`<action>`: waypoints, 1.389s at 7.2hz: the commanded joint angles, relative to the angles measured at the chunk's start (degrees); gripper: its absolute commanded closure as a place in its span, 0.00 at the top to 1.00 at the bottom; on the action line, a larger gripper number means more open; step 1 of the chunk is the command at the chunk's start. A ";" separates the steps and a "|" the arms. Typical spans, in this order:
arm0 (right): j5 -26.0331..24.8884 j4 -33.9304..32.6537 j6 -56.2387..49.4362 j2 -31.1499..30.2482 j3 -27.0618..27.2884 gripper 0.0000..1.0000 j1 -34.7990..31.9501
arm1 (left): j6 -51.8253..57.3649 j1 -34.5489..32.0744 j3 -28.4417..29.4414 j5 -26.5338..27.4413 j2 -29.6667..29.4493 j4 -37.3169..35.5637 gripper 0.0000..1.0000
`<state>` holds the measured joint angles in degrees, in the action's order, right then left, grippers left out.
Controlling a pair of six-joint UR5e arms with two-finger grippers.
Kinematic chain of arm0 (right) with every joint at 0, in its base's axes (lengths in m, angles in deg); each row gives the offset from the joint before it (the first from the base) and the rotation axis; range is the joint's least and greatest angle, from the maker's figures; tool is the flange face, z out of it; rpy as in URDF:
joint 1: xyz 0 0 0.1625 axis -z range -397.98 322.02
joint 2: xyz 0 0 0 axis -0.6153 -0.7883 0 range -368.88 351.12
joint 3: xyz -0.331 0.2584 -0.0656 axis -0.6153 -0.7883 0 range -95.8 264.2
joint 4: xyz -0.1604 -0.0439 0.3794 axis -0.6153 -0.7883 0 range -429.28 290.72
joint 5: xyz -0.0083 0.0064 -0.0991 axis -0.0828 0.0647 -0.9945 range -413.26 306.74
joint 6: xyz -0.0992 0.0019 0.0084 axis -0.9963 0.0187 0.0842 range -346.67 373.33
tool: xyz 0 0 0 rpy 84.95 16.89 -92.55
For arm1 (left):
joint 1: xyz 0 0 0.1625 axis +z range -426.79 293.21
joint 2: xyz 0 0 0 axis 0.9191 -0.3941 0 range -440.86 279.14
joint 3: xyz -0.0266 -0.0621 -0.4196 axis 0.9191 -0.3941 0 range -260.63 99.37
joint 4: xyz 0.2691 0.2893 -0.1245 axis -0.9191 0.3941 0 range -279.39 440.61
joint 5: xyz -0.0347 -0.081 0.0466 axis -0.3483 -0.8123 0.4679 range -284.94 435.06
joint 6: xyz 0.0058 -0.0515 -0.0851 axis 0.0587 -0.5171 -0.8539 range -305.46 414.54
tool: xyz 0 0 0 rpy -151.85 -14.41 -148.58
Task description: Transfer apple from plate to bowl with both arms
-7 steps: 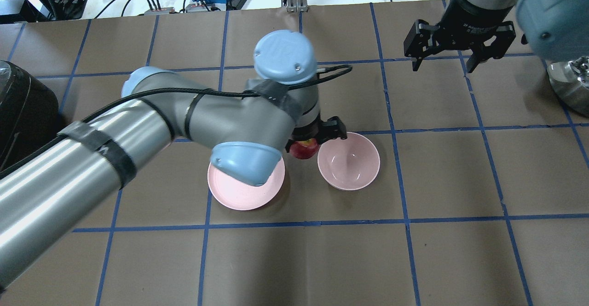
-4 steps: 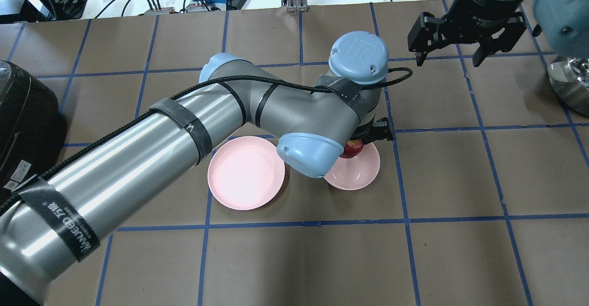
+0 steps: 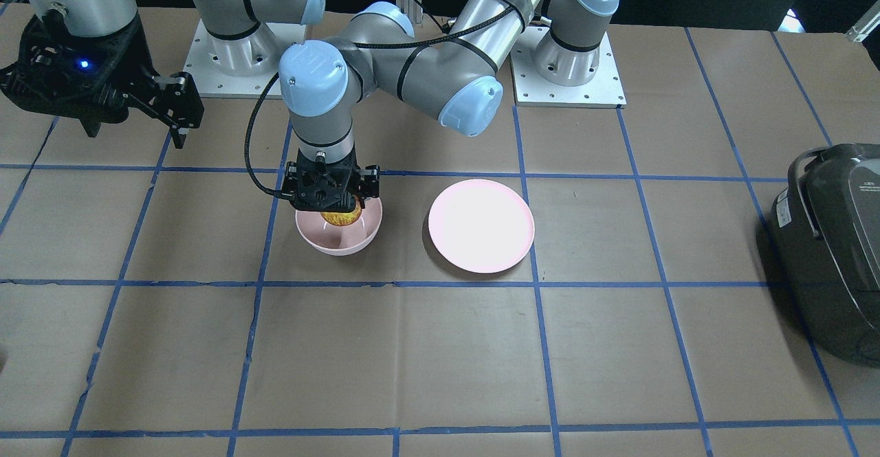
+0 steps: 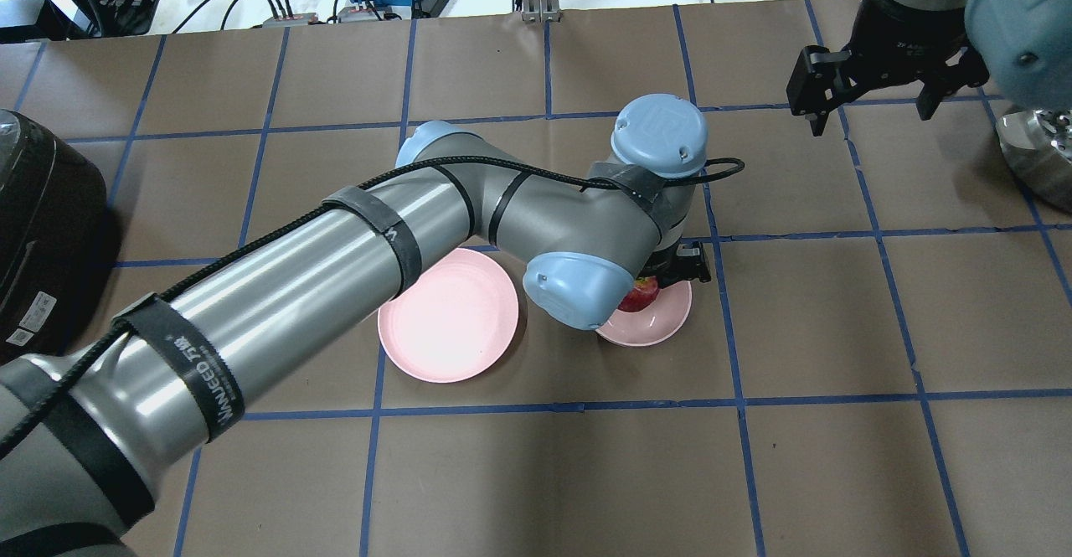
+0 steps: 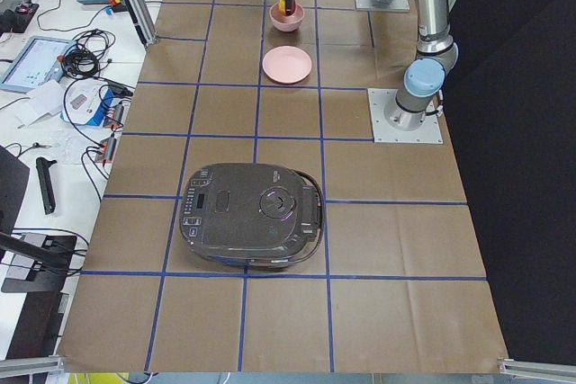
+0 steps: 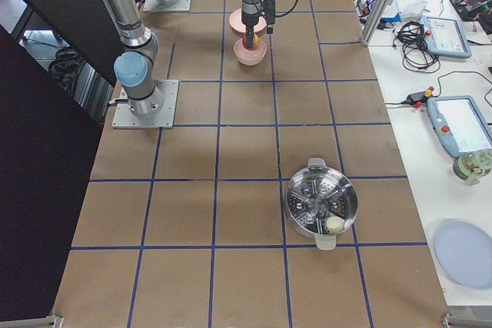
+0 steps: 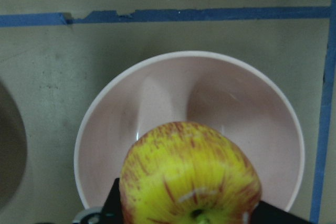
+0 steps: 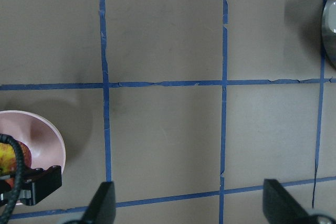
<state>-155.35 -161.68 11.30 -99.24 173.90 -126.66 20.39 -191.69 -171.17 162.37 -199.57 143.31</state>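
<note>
Apple (image 7: 190,174): small, round, yellow skin with red streaks, smooth and slightly glossy, greenish stem dimple at the bottom edge of the left wrist view. It's clamped between the fingers of the left gripper (image 3: 338,209), which close on its sides. It hangs just over the mouth of the bowl (image 3: 337,244), left of centre in the front-facing view; can't tell if it touches the inside. Bowl is deep, round, pale pink, with a glossy inner wall showing highlights and a thin rim. Plate (image 3: 481,225) sits just beside it: flat, shallow, same pink, wider. Right gripper (image 4: 871,117) is at the upper right of the overhead view, fingers spread wide, holding nothing, well apart from the bowl. Table (image 4: 821,473) is creased brown paper with a blue tape grid.
</note>
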 commanded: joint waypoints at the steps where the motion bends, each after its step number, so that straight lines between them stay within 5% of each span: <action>1: -0.21 0.20 -0.35 -0.08 0.04 1.00 -0.09 | -0.04 -0.08 0.10 -0.21 -1.09 -0.29 0.43; 2: 0.05 0.03 -0.26 -0.08 0.04 1.00 -0.26 | 0.13 -0.08 0.10 0.32 -0.83 -0.21 0.88; 3: 0.31 -0.15 -0.26 -0.17 0.04 1.00 -0.18 | 0.22 -0.08 0.01 0.15 0.13 -0.12 0.95; 5: 0.49 -0.06 -0.26 -0.17 0.04 1.00 -0.26 | 0.83 0.70 0.01 1.19 4.16 1.98 0.97; 6: 3.54 -0.15 -0.26 -0.17 0.04 1.00 -0.35 | 4.32 2.88 -0.86 1.46 10.97 10.34 0.97; 10: 11.53 -1.90 0.27 -0.17 -0.76 1.00 -1.05 | 26.08 24.20 -1.13 2.77 29.38 29.21 0.97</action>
<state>-146.88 -162.85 11.48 -99.53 173.25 -127.61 38.98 -174.27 -172.42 164.22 -174.40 168.28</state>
